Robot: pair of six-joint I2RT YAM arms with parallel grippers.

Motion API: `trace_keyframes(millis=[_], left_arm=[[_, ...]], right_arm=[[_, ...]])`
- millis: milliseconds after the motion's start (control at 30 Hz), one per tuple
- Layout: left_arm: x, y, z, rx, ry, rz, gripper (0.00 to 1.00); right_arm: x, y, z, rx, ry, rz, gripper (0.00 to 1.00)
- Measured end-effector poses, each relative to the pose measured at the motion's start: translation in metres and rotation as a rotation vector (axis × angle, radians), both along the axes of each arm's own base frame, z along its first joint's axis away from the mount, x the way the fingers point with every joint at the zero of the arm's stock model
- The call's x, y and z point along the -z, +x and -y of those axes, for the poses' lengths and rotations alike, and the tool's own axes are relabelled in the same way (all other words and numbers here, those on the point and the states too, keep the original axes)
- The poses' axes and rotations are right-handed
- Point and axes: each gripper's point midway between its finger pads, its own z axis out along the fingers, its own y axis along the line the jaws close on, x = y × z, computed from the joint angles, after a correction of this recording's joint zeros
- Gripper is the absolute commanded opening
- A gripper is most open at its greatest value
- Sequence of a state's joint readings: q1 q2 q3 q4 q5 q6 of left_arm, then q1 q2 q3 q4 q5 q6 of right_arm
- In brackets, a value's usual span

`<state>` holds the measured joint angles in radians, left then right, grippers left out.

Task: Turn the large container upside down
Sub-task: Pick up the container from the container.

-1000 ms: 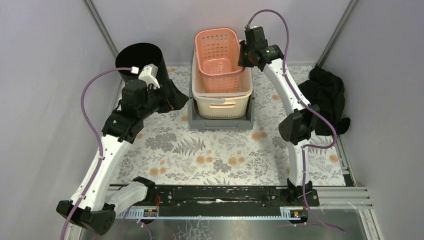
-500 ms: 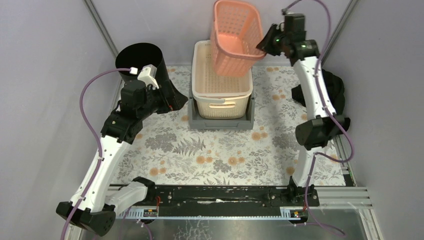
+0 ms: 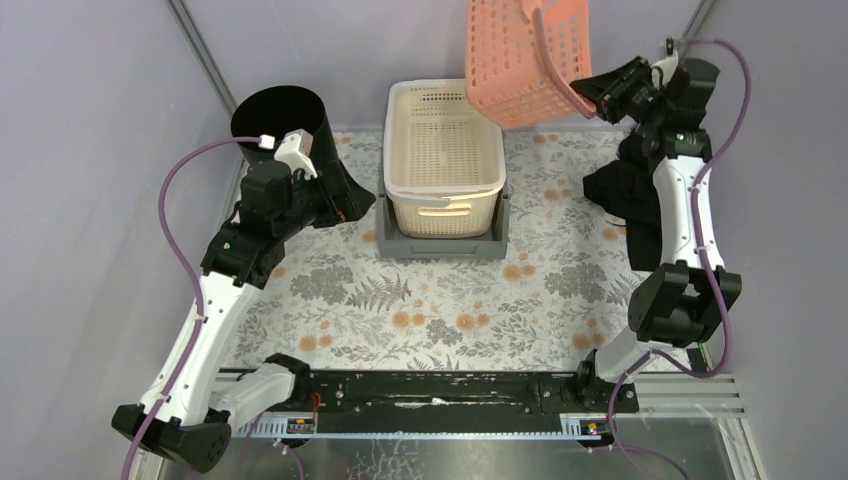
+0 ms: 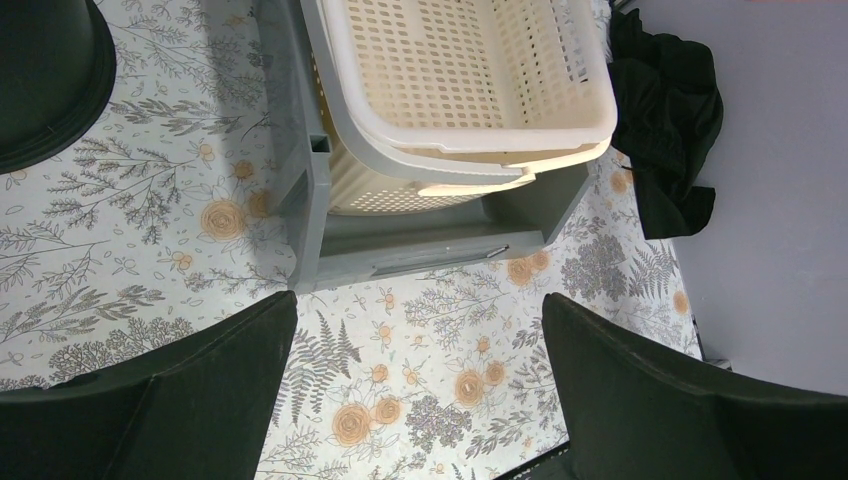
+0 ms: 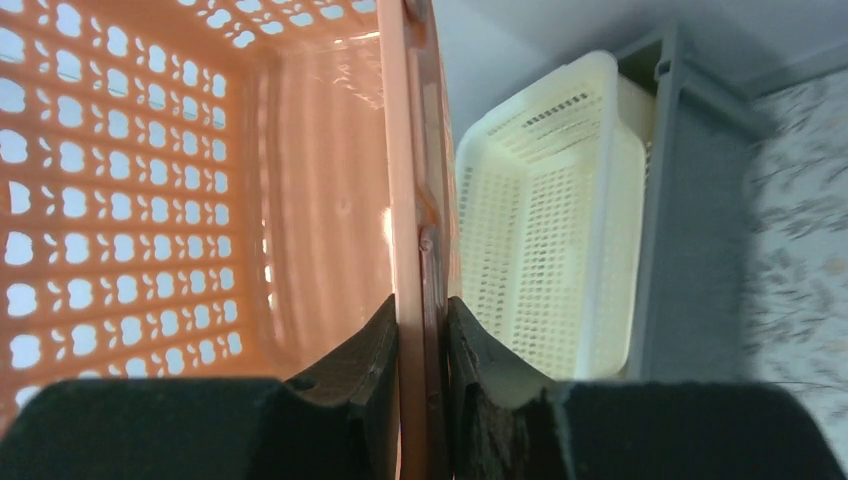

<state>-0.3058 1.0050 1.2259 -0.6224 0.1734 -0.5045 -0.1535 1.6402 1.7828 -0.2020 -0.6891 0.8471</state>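
Observation:
The large cream perforated container (image 3: pixel 443 150) stands upright in a grey tray (image 3: pixel 440 245) at the back middle of the table; it also shows in the left wrist view as the cream container (image 4: pixel 460 80) and in the right wrist view as the cream container (image 5: pixel 545 220). A smaller pink basket (image 3: pixel 520 60) hangs tilted in the air above and to its right. My right gripper (image 3: pixel 590 95) is shut on the pink basket's rim, and the right wrist view shows the right gripper (image 5: pixel 422 320) pinching that rim beside the pink basket wall (image 5: pixel 150 200). My left gripper (image 3: pixel 350 195) is open, left of the tray, with the left gripper (image 4: pixel 420 340) over bare mat.
A tall black bin (image 3: pixel 280 115) stands at the back left, just behind my left arm. A black cloth (image 3: pixel 640 190) lies crumpled at the right edge, under my right arm. Grey walls close in the table on three sides.
My right arm has lifted the pink basket out of the cream container, carrying it up and to the right and tilting it. The left arm has not moved.

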Motion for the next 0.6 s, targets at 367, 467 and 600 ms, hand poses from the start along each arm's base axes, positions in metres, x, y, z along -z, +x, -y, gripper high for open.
trace_keyframes(millis=[367,467,600], left_arm=[[0.007,0.0,0.0,0.0,0.004,-0.015,1.0],[0.007,0.0,0.0,0.001,0.004,-0.016,1.0],[0.007,0.0,0.0,0.0,0.004,-0.016,1.0]], right_arm=[[0.062,0.006,0.027,-0.15,0.577,-0.094,0.0],[0.064,0.013,0.033,-0.209,0.654,-0.018,0.0],[0.07,0.014,0.035,-0.253,0.709,0.005,0.0]])
